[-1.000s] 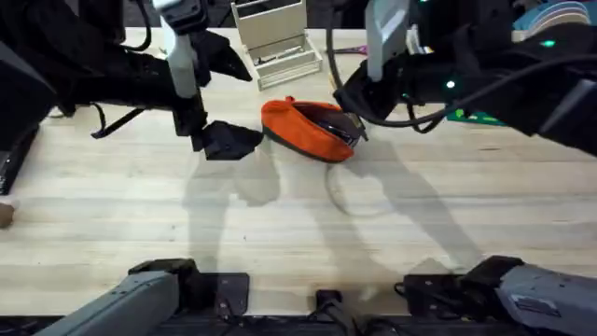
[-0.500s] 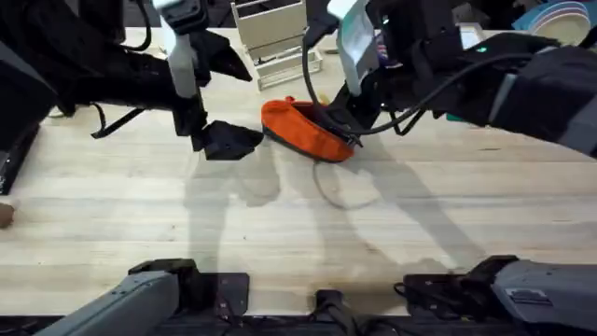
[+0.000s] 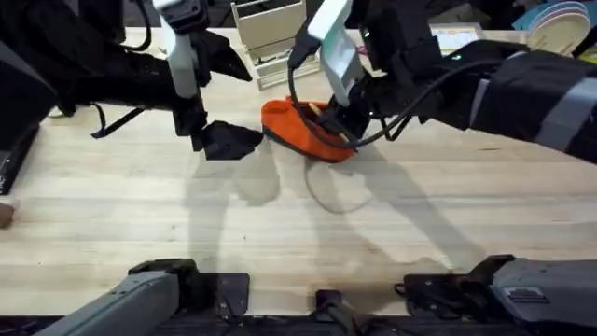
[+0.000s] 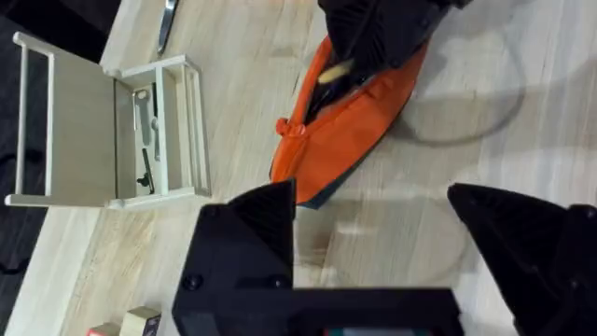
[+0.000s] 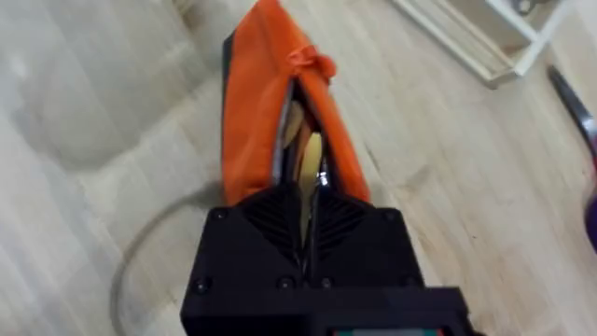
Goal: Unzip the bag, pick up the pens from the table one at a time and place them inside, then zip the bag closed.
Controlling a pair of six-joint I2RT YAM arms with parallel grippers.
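The orange bag [image 3: 287, 125] lies unzipped on the table [image 3: 280, 233], its mouth gaping. My right gripper [image 3: 338, 119] hangs over the bag's right end, shut on a yellowish pen [image 5: 312, 157]. In the right wrist view the gripper [image 5: 308, 201] points the pen into the opening of the bag [image 5: 252, 121]. The pen's end [image 4: 334, 72] also shows above the bag [image 4: 359, 121] in the left wrist view. My left gripper [image 3: 229, 140] hovers just left of the bag, open [image 4: 371, 191] with nothing between its fingers.
A white wooden rack [image 3: 275, 37] stands behind the bag, close to both arms. Scissors [image 5: 571, 98] lie beside it. A stack of plates [image 3: 560, 28] sits at the far right. The front half of the table is bare wood.
My right gripper has swung left with the pen and come down over the bag's opening. The left arm and the bag have stayed where they were.
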